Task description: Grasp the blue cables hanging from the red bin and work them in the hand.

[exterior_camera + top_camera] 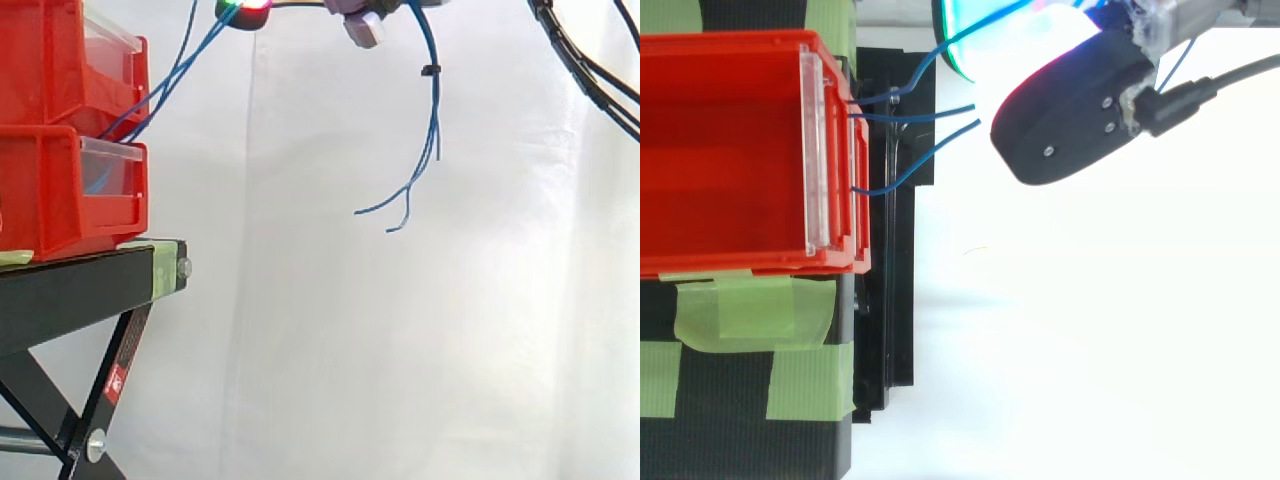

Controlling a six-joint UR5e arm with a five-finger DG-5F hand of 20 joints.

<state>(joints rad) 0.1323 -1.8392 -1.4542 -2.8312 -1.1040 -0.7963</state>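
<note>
- Two bins are stacked at the left, an upper red bin [45,60] on a lower red bin [45,195]. Each has a clear front panel [118,165] facing right.
- The bins rest on a black stand [70,290]. Strips of green tape [750,310] lie across its top, and a white curtain [420,340] hangs behind.
- The blue cables [434,120] leave the lower red bin from behind its front panel. They pass the front of the upper red bin and climb rightward to the hand [362,28] at the upper edge of the side view.
- Right of the hand, the same cables drop back down in a loose bunch, well apart from the bins and touching nothing below.
- A black tie [428,70] binds the hanging bunch near its top. Lower down the strands part, and the loose ends [375,208] curl off to the left.
- From above, three blue strands [930,115] run rightward from the bin front; one passes over the hand's lit part, and two fade from view just short of the hand's black body [1070,110], which sits near the bins on their right.
- The cables are raised and carried at the hand, so they are in contact with it.
- Whether the hand is closed on the cables or merely bears them cannot be told. The contact is cut off by the upper edge in the side view and covered by the hand's body from above.
</note>
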